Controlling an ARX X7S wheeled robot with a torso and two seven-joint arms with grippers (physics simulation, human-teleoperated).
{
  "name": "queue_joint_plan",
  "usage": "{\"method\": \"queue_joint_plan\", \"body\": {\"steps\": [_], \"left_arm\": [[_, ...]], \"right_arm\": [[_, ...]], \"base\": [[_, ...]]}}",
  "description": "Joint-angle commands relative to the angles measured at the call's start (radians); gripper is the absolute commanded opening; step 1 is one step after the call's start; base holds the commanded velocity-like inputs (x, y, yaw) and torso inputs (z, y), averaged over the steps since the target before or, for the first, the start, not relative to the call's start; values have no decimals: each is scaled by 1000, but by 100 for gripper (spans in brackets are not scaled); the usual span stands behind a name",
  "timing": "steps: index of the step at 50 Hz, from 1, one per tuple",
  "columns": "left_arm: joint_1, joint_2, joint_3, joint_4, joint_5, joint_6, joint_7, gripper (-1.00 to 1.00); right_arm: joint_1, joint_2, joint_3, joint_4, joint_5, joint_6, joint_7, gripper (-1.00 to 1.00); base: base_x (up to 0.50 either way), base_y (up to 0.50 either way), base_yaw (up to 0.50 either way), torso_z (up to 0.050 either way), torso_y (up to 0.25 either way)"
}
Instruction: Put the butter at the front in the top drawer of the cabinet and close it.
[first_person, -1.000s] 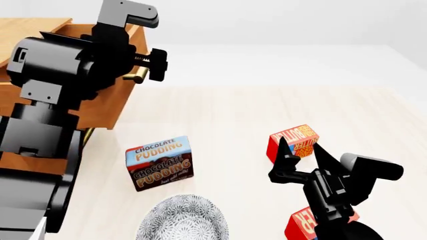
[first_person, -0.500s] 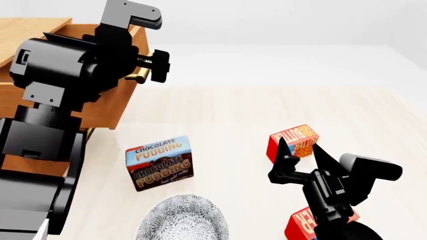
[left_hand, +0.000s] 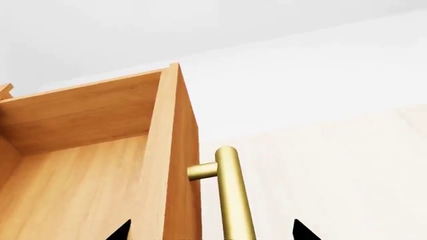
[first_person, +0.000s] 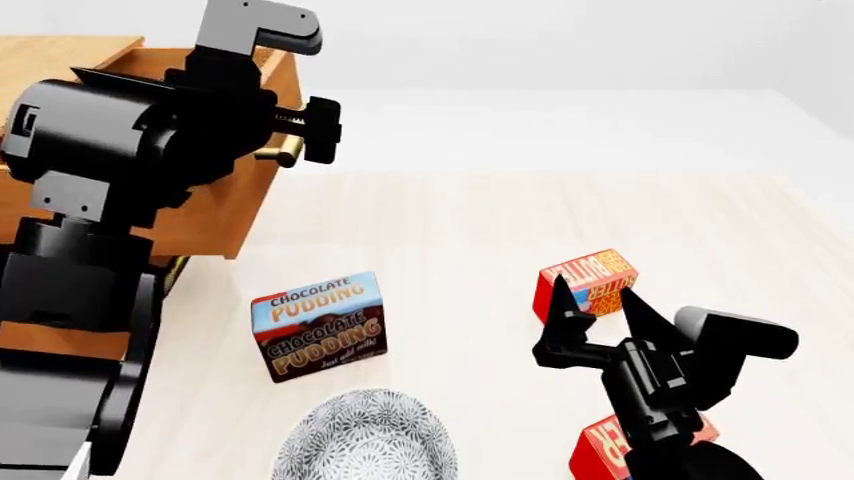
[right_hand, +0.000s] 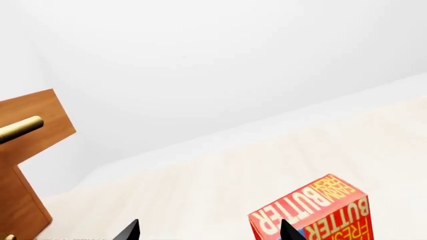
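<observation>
While the top drawer (first_person: 254, 190) of the cabinet (first_person: 54, 60) is standing pulled out, its inside showing bare wood in the left wrist view, the left end effector (left_hand: 212, 231) is hanging at the brass handle (left_hand: 230, 192) with its fingers spread to either side of the bar, gripping nothing. The right end effector (first_person: 594, 318) is hovering just short of the butter (first_person: 585, 283), wide open and empty, its tips pointing toward the box. That butter is sitting on the worktop (first_person: 534, 210), well apart from the drawer; a second butter box (first_person: 611, 445) is lying close under the right arm, and a Chocolate Pudding box (first_person: 320, 325) and a patterned bowl (first_person: 374, 440) are resting nearer the cabinet.

Judging from this, the main risk is choosing the wrong one of the two alike boxes. A low approach could also be pushing the butter away instead of straddling it. The left arm, lingering at the handle, may be blocking the drop into the drawer.
</observation>
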Motion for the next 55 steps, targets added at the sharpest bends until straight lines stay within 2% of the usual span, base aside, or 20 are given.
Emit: {"method": "queue_joint_plan", "body": {"steps": [1,30,39,47,55], "left_arm": [[-6,-7,-24,76,-225,-35,149,100],[17,-62,-50,269,-211,-55,17,100],[22,-79,-94,357,-231,-89,-33,100],[63,-92,-185,557,-298,-174,-113,100],[209,-66,-353,954,-414,-239,-252,100]], "right_arm": [[4,2,-11,8,4,0,-2,100],[-2,12,-30,-6,13,3,4,100],[-7,16,-34,-17,16,3,8,100],[-7,20,-31,-23,17,2,16,100],[6,27,-32,-34,13,7,30,100]], "base": [[0,0,6,0,11],[-1,0,0,0,2],[0,0,0,0,0],[0,0,0,0,0],[0,0,0,0,0]]}}
